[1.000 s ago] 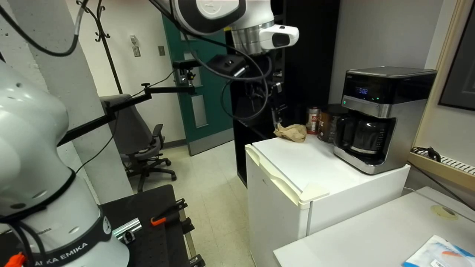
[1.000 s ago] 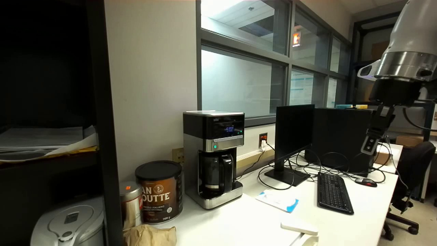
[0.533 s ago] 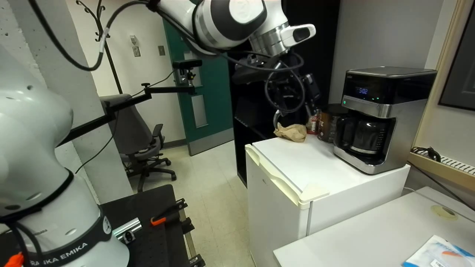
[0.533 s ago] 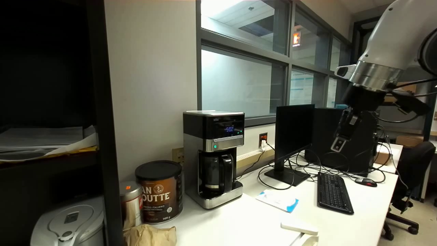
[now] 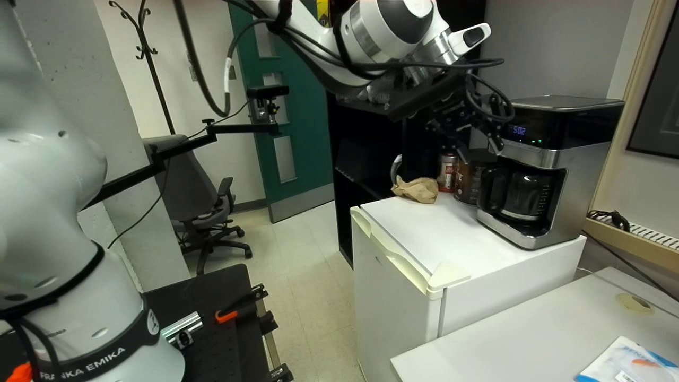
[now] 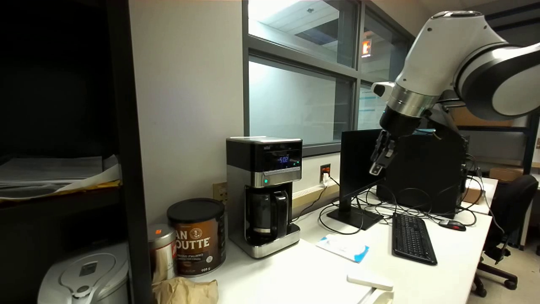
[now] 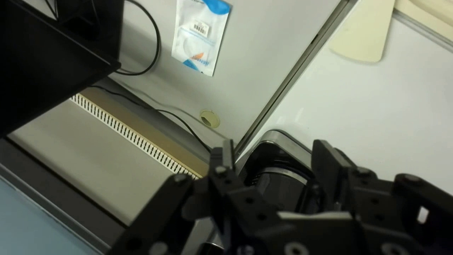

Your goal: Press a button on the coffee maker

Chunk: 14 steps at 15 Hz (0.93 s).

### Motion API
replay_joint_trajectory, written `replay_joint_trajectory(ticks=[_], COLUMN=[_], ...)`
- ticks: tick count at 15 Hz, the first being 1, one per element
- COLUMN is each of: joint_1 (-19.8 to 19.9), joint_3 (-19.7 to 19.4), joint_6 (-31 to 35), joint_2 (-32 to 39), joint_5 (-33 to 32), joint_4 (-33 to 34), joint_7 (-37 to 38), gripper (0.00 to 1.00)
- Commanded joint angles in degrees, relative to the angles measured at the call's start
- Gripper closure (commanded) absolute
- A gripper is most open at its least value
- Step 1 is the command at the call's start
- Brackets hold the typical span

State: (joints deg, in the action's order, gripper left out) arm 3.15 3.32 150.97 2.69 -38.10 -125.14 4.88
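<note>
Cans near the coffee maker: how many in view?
2: a brown espresso can next to the coffee maker, and a narrower silver can beside the brown one, farther from the coffee maker. Both exterior views show both; others could be hidden behind them.

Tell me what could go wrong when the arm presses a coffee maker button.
The hand is open, so its spread fingers might press the wrong spot on the coffee maker. Coming in low, it could knock the pot handle, which juts out in front. The cable looping beside the hand might snag on the coffee maker.
</note>
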Motion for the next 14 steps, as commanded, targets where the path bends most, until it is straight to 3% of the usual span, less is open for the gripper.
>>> replay_joint_trajectory(ticks=[1, 5, 10, 14], joint_1=[-2.54, -3.16, -4.25, -4.44], joint_3=[-2.00, -2.17, -3.23, -3.29], joint_6=[1.09, 3.22, 5.41, 5.51], joint_2=[8.29, 14.49, 20.51, 24.06], joint_5=[-6.57, -15.22, -24.03, -27.45], joint_4=[9.04, 15.78, 22.79, 27.04], joint_7=[1.78, 5.60, 11.19, 13.88], gripper=[0.72, 0.99, 1.00, 1.00])
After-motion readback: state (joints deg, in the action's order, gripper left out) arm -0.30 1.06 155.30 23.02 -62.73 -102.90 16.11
